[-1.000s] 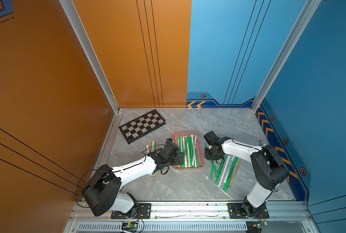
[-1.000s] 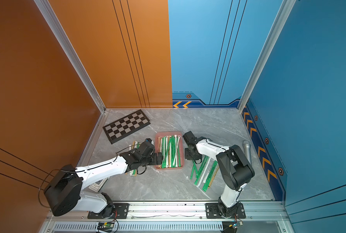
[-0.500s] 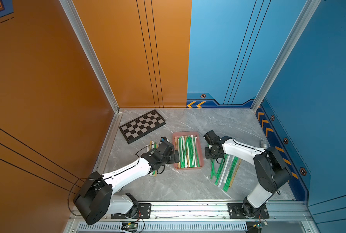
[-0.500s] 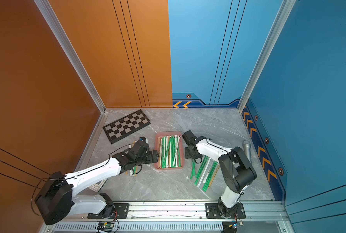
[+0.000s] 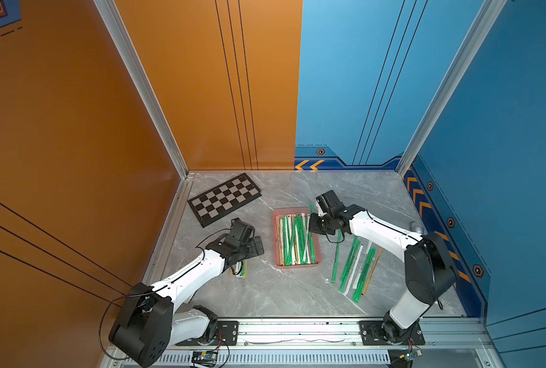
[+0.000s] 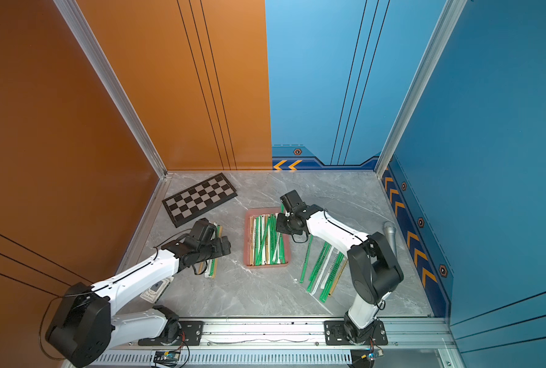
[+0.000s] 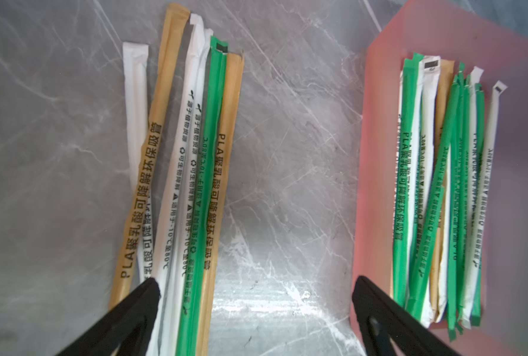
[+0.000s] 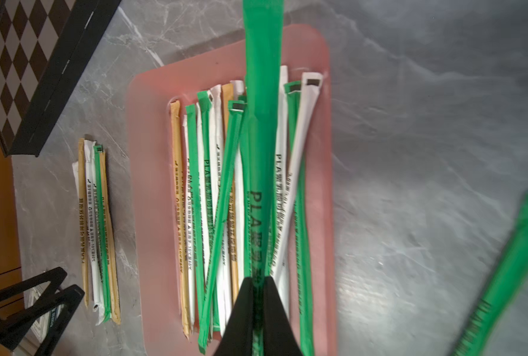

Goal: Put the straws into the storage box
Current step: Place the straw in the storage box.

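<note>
The pink storage box (image 5: 297, 266) (image 6: 266, 265) lies mid-table with several green, white and tan straws (image 5: 294, 237) (image 8: 213, 200) in it. My right gripper (image 5: 312, 224) (image 8: 258, 279) is shut on one green straw (image 8: 262, 123), held lengthwise above the box's right side. More straws (image 5: 357, 264) (image 6: 325, 267) lie loose on the table to the right of the box. To its left lies a small bundle of straws (image 7: 195, 154) (image 5: 241, 270). My left gripper (image 5: 255, 247) (image 7: 256, 282) hangs open over that bundle's near end, holding nothing.
A black-and-grey chequered board (image 5: 223, 199) (image 8: 25, 61) lies at the back left. By the right wall lies a grey metal cylinder (image 6: 390, 234). A printed card (image 6: 155, 290) shows under my left arm. Walls close in the left, back and right.
The right gripper has shut on a green straw and carried it left over the box. My left gripper, still open, has drawn back left from the box to the small bundle.
</note>
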Available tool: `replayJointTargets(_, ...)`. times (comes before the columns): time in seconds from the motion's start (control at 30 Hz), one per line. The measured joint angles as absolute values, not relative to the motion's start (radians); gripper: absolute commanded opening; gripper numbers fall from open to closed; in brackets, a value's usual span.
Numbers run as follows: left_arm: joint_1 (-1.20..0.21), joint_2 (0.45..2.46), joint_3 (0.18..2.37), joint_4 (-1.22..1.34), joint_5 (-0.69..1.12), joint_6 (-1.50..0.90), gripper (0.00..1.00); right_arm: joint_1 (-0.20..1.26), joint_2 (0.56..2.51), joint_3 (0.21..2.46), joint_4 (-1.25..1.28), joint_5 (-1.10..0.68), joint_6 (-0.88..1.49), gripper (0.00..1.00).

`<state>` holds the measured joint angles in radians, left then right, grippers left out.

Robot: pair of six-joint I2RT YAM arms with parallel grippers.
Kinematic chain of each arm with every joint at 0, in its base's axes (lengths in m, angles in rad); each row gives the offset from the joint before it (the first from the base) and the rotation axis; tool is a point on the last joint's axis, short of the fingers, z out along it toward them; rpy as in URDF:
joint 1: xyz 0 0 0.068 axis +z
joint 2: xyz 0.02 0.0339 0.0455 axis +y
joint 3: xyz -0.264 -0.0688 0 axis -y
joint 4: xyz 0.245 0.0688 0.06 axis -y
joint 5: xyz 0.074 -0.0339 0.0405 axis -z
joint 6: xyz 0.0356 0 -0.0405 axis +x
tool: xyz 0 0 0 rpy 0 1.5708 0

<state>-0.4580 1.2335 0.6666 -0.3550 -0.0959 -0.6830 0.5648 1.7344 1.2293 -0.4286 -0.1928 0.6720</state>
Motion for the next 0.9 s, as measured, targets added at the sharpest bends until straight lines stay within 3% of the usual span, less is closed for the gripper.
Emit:
replayJointTargets(0.33,-0.456,1.232,0.653,-0.399,-0.093,-0.668,0.88,0.583,1.869,1.244,-0.354,-0.240,0.714,0.27)
replayJointTargets(0.53,-0.456,1.230,0.643,-0.416,-0.095,-0.653,0.67,0.583,1.866,1.244,-0.338,-0.239,0.719,0.37)
replayJointTargets(0.9,-0.450,1.225,0.643,-0.440,-0.114,-0.628,0.46,0.583,1.749,1.205,-0.328,-0.208,0.715,0.40)
